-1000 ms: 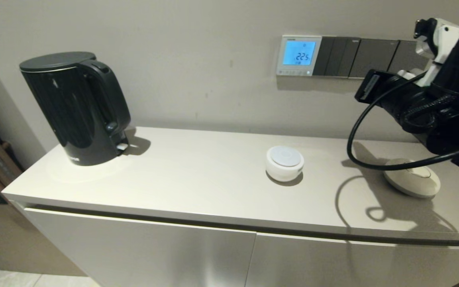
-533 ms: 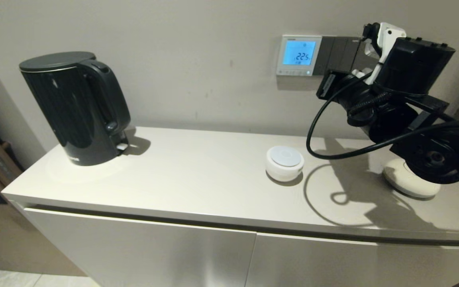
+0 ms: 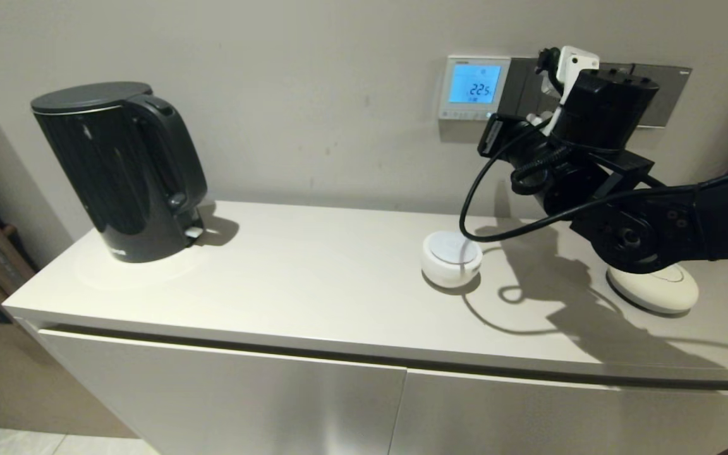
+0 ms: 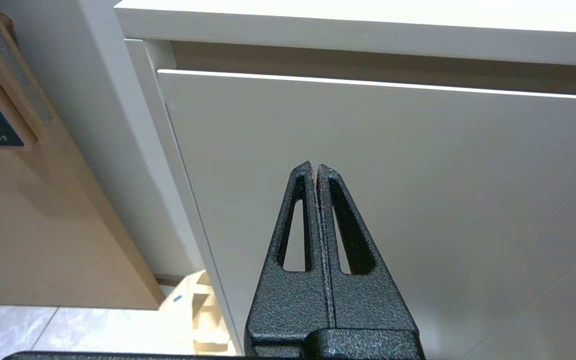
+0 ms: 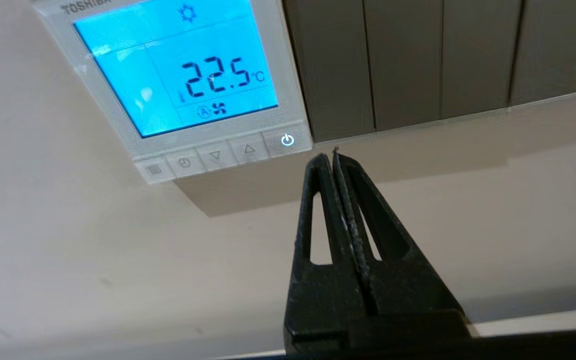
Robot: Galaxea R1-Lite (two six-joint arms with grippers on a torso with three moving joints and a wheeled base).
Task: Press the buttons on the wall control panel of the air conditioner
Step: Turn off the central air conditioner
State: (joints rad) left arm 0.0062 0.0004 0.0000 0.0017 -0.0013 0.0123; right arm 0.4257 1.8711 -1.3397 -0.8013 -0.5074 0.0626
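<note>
The wall control panel [image 3: 474,88] is a white-framed thermostat with a blue-lit screen reading 22.5. It fills the upper left of the right wrist view [image 5: 178,75]. The buttons [image 3: 465,115] form a pale row along its bottom edge [image 5: 218,155], and the power button [image 5: 287,140] at the end glows blue. My right gripper [image 5: 329,155] is shut and empty. Its tips sit just below and beside the power button, close to the wall, touching nothing that I can see. My right arm [image 3: 598,145] reaches in from the right. My left gripper [image 4: 315,167] is shut and empty, low before the cabinet door.
Dark grey switch plates [image 5: 403,60] adjoin the panel on the right. On the countertop [image 3: 313,278] stand a black kettle [image 3: 121,170] at the left, a small white round puck [image 3: 452,258] and a flat white disc [image 3: 653,287]. A black cable [image 3: 474,202] loops below my right wrist.
My right arm has swung left along the wall, from the far right past the switch plates to the panel's lower right corner. The screen still reads 22.5.
</note>
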